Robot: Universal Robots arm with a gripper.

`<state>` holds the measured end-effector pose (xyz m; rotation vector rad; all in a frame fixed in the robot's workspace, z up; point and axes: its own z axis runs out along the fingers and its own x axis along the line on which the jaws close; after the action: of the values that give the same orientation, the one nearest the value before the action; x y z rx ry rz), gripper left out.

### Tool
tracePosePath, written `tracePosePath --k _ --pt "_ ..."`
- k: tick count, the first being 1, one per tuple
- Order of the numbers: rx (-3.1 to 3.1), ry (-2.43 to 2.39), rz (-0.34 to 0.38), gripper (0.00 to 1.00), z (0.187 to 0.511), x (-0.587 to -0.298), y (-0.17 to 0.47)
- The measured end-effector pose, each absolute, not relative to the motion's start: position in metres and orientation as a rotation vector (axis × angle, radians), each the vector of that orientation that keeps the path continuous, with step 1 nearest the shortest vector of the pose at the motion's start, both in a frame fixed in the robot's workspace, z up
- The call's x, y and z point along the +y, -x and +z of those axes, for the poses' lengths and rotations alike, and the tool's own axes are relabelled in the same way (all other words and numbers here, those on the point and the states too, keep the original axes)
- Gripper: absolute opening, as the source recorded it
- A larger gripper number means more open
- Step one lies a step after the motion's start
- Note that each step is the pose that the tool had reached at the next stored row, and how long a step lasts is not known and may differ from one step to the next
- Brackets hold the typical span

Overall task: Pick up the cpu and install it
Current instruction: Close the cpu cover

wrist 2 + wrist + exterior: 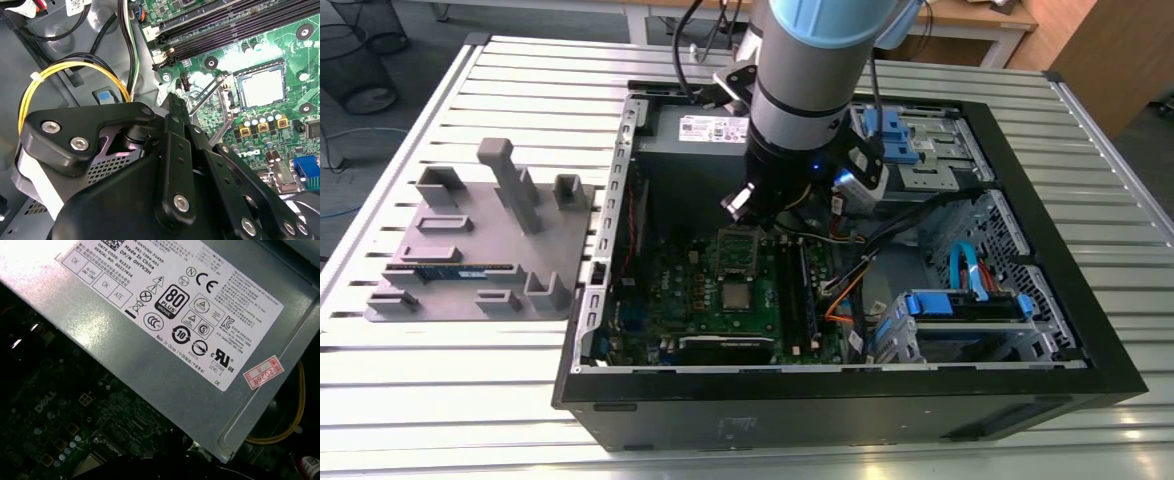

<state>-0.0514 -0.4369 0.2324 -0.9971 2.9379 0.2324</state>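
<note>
The cpu (264,90) lies flat in the socket on the green motherboard (670,290), its silvery top facing up; in the exterior view the cpu (738,294) shows as a pale square at mid-board. The socket's metal frame (209,97) stands swung up beside it. My gripper (766,205) hangs inside the open computer case, above the board's far end by the power supply, a short way from the cpu and holding nothing that I can see. In the second wrist view the gripper (172,100) is seen from behind as black linkage, apart from the cpu.
A grey power supply (165,325) sits at the case's far wall. Yellow and black cables (75,70) loop near the gripper. Blue drive cages (961,305) fill the exterior view's right. A grey fixture plate (400,235) with a memory stick (454,270) lies outside the case at the left.
</note>
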Motion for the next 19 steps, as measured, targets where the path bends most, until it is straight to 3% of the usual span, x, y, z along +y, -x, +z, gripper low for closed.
tracePosePath --k 19 --pt "2.931 1.023 0.233 0.11 0.2361 -0.4370 0.0512"
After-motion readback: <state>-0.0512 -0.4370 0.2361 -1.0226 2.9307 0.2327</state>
